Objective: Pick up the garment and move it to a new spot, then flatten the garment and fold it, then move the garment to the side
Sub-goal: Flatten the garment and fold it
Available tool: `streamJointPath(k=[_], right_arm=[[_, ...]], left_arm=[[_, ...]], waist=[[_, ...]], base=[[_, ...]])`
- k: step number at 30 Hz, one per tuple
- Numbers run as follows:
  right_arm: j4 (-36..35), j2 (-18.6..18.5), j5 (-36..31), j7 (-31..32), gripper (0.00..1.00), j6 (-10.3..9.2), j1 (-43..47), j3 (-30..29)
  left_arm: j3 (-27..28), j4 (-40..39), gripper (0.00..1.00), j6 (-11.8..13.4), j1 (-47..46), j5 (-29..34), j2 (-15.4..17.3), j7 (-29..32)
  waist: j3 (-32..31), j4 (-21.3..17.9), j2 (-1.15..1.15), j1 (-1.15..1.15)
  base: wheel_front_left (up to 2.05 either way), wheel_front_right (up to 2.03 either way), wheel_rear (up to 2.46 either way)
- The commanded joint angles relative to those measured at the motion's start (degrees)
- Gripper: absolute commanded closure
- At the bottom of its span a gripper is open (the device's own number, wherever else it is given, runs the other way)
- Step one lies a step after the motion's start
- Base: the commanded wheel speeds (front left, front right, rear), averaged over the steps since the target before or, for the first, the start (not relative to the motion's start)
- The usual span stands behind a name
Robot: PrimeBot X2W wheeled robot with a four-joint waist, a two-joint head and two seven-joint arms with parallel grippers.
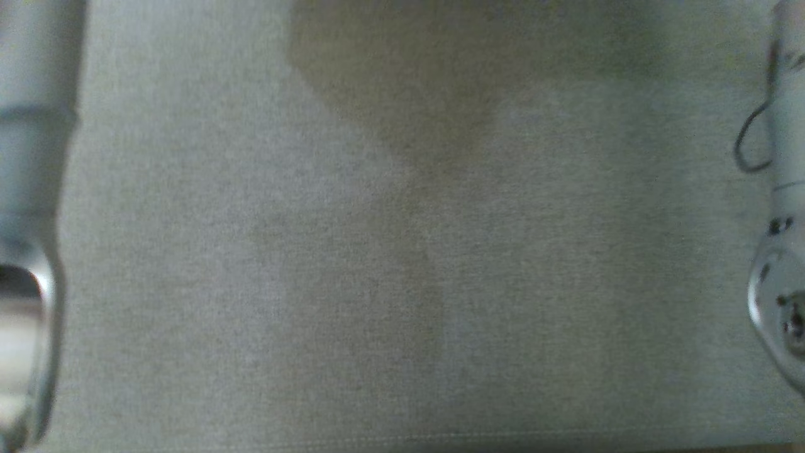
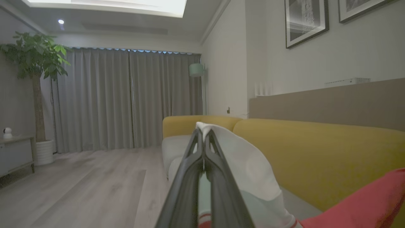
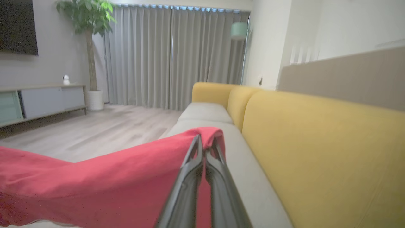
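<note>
The garment is part white (image 2: 250, 167) and part red (image 2: 364, 202). In the left wrist view my left gripper (image 2: 204, 134) is shut on a white edge of it, and the cloth drapes down to the right of the fingers. My right gripper (image 3: 205, 142) is shut on a red fold of the garment (image 3: 110, 183), which stretches away to the left above the sofa's grey seat (image 3: 253, 171). In the head view a pale left forearm (image 1: 31, 189) and a pale right forearm (image 1: 783, 189) stand at the edges over grey fabric (image 1: 402, 264).
A yellow sofa back (image 3: 316, 152) runs along the right of both wrist views. Wood floor (image 2: 88, 186) lies to the left, with a potted plant (image 2: 38, 95), grey curtains (image 2: 126, 98), a low cabinet (image 3: 41, 101) and a floor lamp (image 2: 196, 70) beyond.
</note>
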Motion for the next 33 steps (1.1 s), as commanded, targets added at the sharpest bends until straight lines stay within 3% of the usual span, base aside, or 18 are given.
streamJointPath(k=[1, 8, 13, 26, 33], right_arm=[[0.76, 1.91, -1.13, -1.66, 1.00, 0.39, 0.94, 0.75], [9.31, 2.98, -0.75, -7.12, 1.00, 0.39, 6.13, 1.10], [10.20, 3.45, 2.44, -8.66, 1.00, 0.39, 10.64, 1.83], [-4.84, 3.83, 12.36, -8.84, 1.00, 0.39, 31.54, 5.12], [-9.98, 3.87, 14.83, -8.72, 1.00, 0.39, 46.52, 5.36]], left_arm=[[1.01, -0.49, 1.00, -0.44, 1.73, -0.44, 1.93, -1.84], [1.28, -0.29, 1.00, -1.87, 14.94, -2.36, 1.76, -8.22], [2.73, -5.27, 1.00, -2.17, 23.36, -3.10, 2.12, -9.73], [5.91, -25.38, 1.00, 0.22, 51.62, -2.83, 5.02, -10.06], [4.81, -34.43, 1.00, 3.99, 68.79, -3.88, 6.54, -9.18]], waist=[[4.27, 1.63, 0.00, -0.01], [7.94, 1.75, 0.00, -0.01], [6.81, 1.68, 0.00, -0.01], [-3.99, 0.57, 0.00, -0.01], [-14.34, 0.59, 0.00, -0.01]], base=[[0.00, 0.00, 0.00], [0.00, 0.00, 0.00], [0.00, 0.00, 0.00], [0.00, 0.00, 0.00], [0.00, 0.00, 0.00]])
